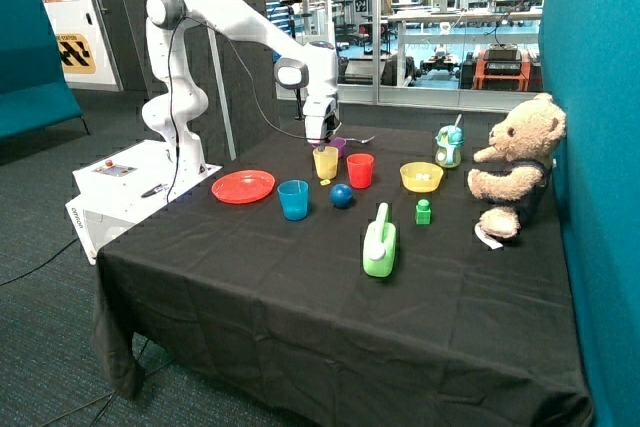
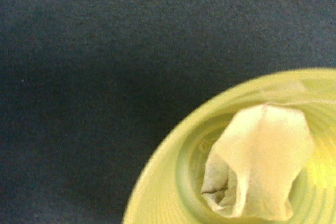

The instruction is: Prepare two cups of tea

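We see the white arm's gripper [image 1: 318, 139] above the yellow plastic tumbler [image 1: 325, 162], a white tea lump [image 2: 260, 163] inside; we cannot tell its jaw state.

Pincer [image 1: 320, 137] directly above yellow cup [image 1: 325, 162] — red cup [image 1: 360, 170] just beside; blue cup [image 1: 293, 199] apart.

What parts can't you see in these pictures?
- Gripper: in the outside view too small to tell open or shut; absent from the wrist view.
- Blue plastic tumbler: its inside is hidden by its wall in the outside view.
- Yellow plastic tumbler: cut off by the wrist view's edge, with a white tea lump inside.
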Controlling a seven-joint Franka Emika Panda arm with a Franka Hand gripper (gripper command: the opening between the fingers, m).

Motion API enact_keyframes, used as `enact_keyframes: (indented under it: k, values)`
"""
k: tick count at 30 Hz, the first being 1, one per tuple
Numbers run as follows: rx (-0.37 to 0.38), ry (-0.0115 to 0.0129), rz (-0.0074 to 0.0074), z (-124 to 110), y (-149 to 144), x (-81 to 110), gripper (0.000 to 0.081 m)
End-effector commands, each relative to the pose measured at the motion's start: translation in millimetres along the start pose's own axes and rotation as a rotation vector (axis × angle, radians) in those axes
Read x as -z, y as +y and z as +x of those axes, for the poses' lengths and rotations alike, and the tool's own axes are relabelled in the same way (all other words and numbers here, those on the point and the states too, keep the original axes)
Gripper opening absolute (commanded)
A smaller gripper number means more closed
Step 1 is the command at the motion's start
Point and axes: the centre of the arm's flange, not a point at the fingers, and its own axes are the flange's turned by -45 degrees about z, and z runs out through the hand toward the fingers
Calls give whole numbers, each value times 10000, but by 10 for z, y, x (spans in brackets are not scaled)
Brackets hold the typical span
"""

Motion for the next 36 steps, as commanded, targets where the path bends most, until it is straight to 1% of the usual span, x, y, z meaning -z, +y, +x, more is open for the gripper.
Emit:
enact_keyframes:
  k: [1,6,14,20,28,36]
  values:
    - [5,-75,22,10,53,101,489]
    - [82,-75,23,-15,102,209,445]
    - [130,-75,23,-72,141,328,414]
    - [364,-75,24,-131,149,405,402]
    - [493,-74,24,-187,210,458,395]
    - [427,-74,24,-195,314,467,392]
